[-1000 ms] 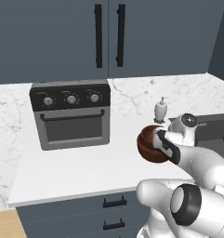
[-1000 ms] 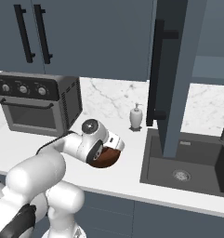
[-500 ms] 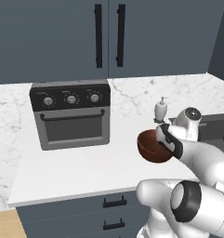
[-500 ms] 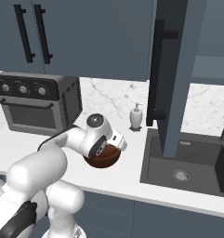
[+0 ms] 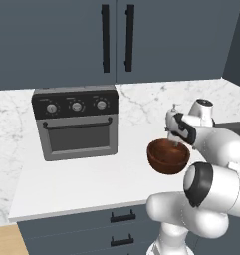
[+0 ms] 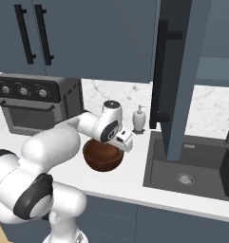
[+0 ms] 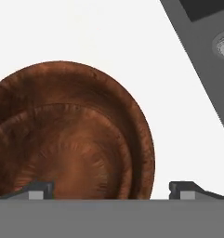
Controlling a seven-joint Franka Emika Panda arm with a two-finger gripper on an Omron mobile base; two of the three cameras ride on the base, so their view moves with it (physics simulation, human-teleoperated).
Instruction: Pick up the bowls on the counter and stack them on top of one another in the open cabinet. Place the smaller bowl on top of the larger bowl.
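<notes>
Right now I have the claw [image 5: 177, 144] open and empty above a wooden bowl [image 5: 166, 156], which rests just below the hand, on the counter [image 5: 86, 179] near its front edge. Judging by its width and depth, I take it for the larger bowl, though I cannot be sure. Through the hand view the bowl [image 7: 71, 135] sits between the two finger tips with the rim running up and away from them, and what looks like a second, inner curve shows inside it; whether that is the smaller bowl nested there or only the bowl's own hollow I cannot tell.

My worry is taking a one-sided rim hold: a heavy bowl could pivot or slip as I raise it. Farther right the sink [image 6: 192, 166] lies below the route, and the open cabinet [image 6: 177, 76] door hangs beyond, where a swinging bowl could strike its edge.
</notes>
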